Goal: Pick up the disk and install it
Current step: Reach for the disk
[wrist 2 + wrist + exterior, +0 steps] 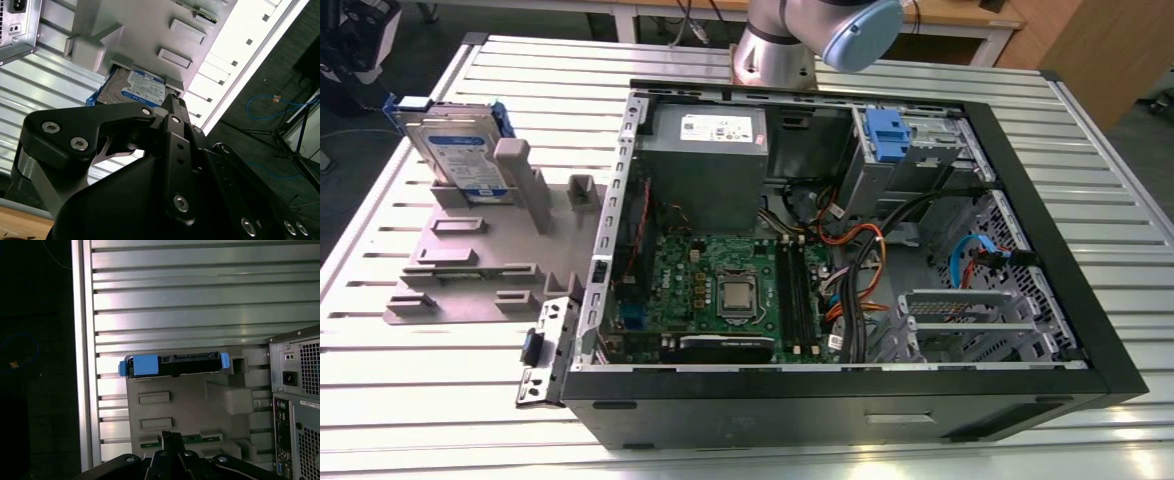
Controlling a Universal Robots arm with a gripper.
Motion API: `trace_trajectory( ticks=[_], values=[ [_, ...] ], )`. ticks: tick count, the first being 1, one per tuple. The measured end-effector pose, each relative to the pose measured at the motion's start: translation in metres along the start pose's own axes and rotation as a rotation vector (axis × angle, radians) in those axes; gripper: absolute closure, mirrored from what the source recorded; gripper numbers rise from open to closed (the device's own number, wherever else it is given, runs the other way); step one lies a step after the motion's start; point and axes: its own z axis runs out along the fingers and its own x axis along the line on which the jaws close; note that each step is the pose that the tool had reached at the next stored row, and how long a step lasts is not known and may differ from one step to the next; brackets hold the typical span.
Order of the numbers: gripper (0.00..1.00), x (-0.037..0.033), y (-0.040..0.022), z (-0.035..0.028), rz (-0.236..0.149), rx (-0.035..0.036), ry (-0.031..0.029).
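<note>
The disk [460, 152] stands upright on its edge in the grey slotted stand [467, 255] at the exterior view's left, its white-and-blue label facing out between blue rails. In the second wrist view the disk [146, 88] sits in the stand [150, 30] just beyond my gripper [171, 102]. In the first wrist view I see the disk [175, 364] edge-on at the far side of the stand [190, 405], well apart from my gripper [169, 437]. The gripper's black fingers meet at their tips, shut on nothing.
An open black computer case [854, 412] lies on the slatted metal table [454, 400], with a drive bay and small blue clip [887, 135] at its far side. The case's rear panel [300, 405] stands beside the stand. The table edge [82, 365] drops to a dark floor.
</note>
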Motion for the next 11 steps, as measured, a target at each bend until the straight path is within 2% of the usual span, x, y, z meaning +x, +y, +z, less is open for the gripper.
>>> trace_trajectory(
  ticks=[11],
  values=[
    [0.89, 0.0080, -0.0006, -0.0002, 0.000, 0.0000, 0.0000]
  ],
)
